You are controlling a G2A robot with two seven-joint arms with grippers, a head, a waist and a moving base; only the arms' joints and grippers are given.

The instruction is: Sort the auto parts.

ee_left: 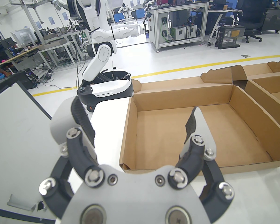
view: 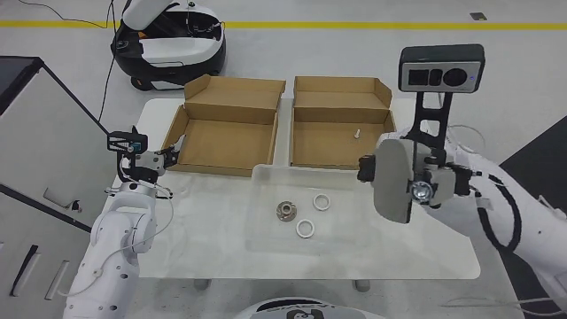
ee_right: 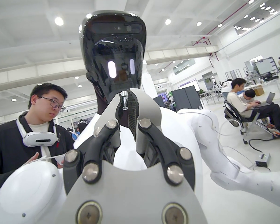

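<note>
Pinching a small screw [ee_right: 124, 100], the right gripper [ee_right: 127, 97] hangs beside the clear tray [view: 266, 230] holding a metal hub [view: 285, 210] and two white rings [view: 322, 201]. The left gripper [ee_left: 135, 106] gapes wide beside a cardboard box [ee_left: 224, 129].

Bare white table [view: 190, 248] lies open to the left of and in front of a clear plastic tray [view: 261, 230]. The tray's low walls ring a grey metal hub [view: 285, 210] and two white rings [view: 322, 201] [view: 306, 229], lying apart on its floor. Just behind it, side by side, stand the open brown left cardboard box [view: 226, 142], floor bare, and the matching right cardboard box [view: 328, 146], holding one small pale fastener [view: 355, 133]. Folded-back flaps lean outward beyond both far sides. The left gripper [ee_left: 135, 106], fingers spread, hangs at the left box's near outer corner, hemmed by a slanted grey panel [view: 35, 142]. The right gripper [ee_right: 130, 99], pinching a small silver bolt [ee_right: 124, 100], hangs high near the tray's right end.
</note>
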